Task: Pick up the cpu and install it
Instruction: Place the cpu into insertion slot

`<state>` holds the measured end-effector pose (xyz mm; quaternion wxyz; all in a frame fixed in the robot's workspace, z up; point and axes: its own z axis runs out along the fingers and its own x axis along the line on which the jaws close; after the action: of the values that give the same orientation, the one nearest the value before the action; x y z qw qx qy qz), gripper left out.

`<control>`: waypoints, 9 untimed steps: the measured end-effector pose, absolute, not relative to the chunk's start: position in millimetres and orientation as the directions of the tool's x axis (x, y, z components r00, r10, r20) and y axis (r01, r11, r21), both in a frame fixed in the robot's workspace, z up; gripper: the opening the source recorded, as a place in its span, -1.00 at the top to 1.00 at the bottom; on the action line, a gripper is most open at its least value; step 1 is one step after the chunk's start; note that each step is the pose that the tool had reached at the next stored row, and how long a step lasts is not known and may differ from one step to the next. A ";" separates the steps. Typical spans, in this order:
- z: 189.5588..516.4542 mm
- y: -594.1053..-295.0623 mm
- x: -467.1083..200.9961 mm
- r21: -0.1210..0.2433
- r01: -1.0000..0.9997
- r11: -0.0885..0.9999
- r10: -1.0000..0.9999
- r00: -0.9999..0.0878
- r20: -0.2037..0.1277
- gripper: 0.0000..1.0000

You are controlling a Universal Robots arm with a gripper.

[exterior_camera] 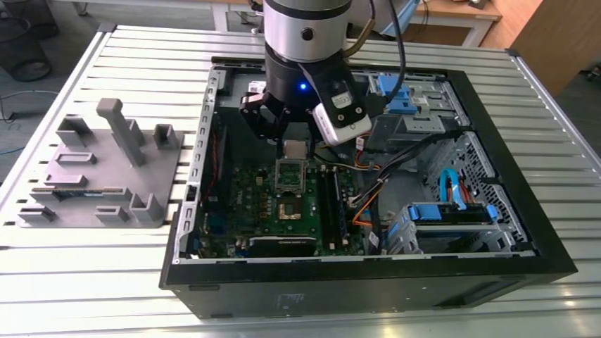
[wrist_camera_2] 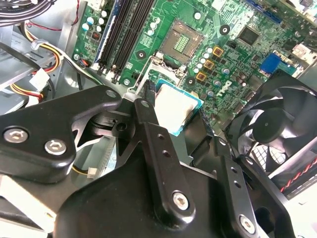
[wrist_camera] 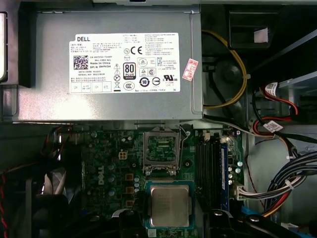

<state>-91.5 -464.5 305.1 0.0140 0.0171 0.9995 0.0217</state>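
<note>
The cpu (exterior_camera: 297, 149), a small square chip with a silver-grey top on a teal-edged base, hangs above the green motherboard (exterior_camera: 305, 218) inside the open computer case. My gripper (exterior_camera: 295, 143) is shut on it, one black finger at each side. The second wrist view shows the cpu (wrist_camera_2: 175, 107) held at its edges between the fingers (wrist_camera_2: 146, 106). Just beyond it lies the open socket (wrist_camera_2: 184, 40) with its metal frame lifted. In the first wrist view the cpu (wrist_camera: 169, 206) sits just short of the socket (wrist_camera: 161, 148).
A grey block-studded tray (exterior_camera: 94, 176) lies on the slatted table at the exterior view's left. Inside the case are a grey power supply (wrist_camera: 109, 69), memory sticks (wrist_camera_2: 124, 34), a black fan (wrist_camera_2: 277, 126), blue drive brackets (exterior_camera: 451, 211) and bundles of cables (wrist_camera: 277, 193).
</note>
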 end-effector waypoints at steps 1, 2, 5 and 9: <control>304.1 -464.5 -91.5 0.044 0.034 0.998 0.035 -0.999 -0.027 0.06; 304.0 -464.5 -91.5 0.044 0.034 0.998 0.035 -0.999 -0.027 0.06; 304.0 -464.5 -91.5 0.044 0.034 0.998 0.035 -0.999 -0.027 0.06; 303.4 -464.5 -91.5 0.044 0.034 0.998 0.035 -0.999 -0.027 0.06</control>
<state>-91.5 -464.5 303.4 0.0141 0.0171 0.9995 0.0219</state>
